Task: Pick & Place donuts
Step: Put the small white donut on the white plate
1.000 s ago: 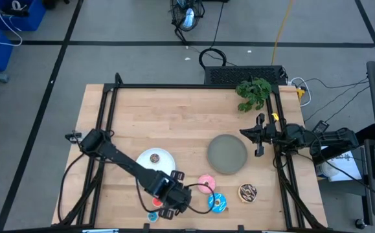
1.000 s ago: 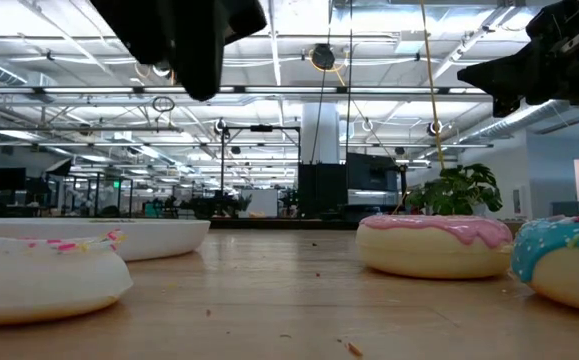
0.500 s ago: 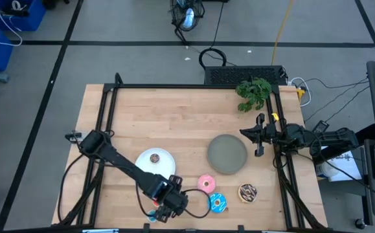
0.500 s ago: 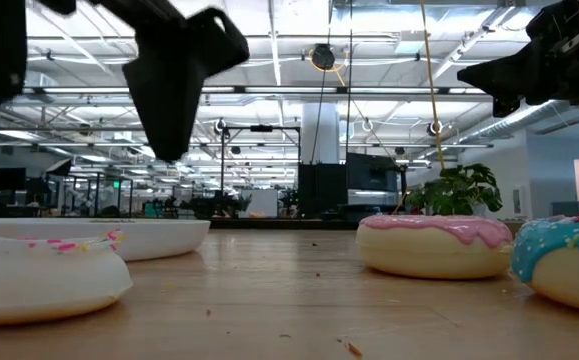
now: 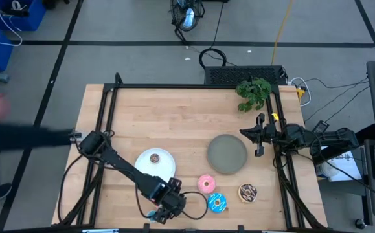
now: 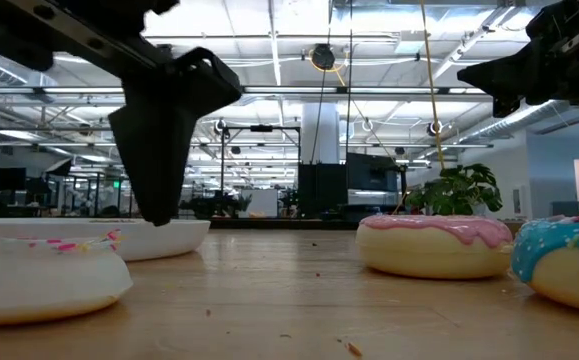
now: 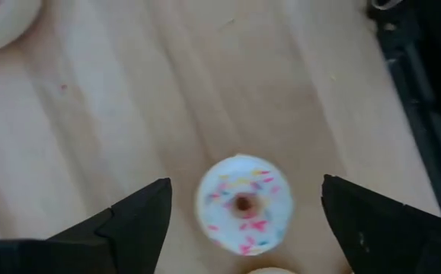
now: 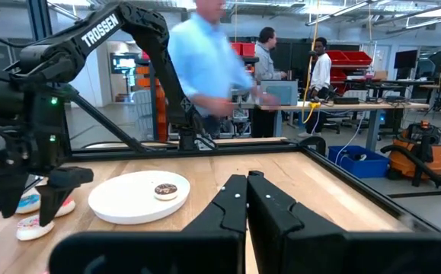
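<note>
One tiny brown donut (image 5: 154,157) sits on the white plate (image 5: 164,162). My left gripper (image 7: 243,221) hangs open over the white donut (image 7: 244,204) near the table's front edge. Pink (image 5: 206,184), blue (image 5: 217,203) and drizzled (image 5: 247,192) donuts remain loose. Right gripper (image 8: 247,199) is parked closed.

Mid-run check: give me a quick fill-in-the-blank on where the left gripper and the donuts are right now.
1. The left gripper hangs with its jaws ____ over the white sprinkled donut.
2. The tiny brown donut lies on the ____ plate.
3. The grey plate holds ____ donuts.
4. The right gripper is ____.

Missing words: open; white; no; shut
</note>
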Robot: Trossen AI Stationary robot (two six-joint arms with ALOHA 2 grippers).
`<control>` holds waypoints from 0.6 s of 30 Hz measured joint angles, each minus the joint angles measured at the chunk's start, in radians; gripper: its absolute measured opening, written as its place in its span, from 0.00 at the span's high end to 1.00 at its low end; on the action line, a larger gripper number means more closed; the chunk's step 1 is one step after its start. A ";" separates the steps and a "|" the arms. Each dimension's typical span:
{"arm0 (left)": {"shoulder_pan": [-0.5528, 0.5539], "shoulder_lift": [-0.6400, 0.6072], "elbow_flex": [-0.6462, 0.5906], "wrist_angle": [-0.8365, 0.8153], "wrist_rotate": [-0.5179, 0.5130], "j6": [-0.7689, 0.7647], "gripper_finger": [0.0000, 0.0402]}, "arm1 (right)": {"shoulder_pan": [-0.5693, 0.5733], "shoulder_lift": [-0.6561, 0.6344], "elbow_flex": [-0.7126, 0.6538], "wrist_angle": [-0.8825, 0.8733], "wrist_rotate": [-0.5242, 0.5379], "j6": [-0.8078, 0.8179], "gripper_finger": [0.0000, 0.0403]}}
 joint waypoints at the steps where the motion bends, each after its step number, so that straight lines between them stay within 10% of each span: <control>1: -0.002 0.006 0.000 0.001 0.002 0.003 0.16 | 0.000 0.000 0.000 0.000 0.000 0.000 1.00; 18: 0.000 0.080 0.004 0.005 0.007 0.005 0.16 | 0.000 0.006 0.000 -0.001 -0.001 0.001 1.00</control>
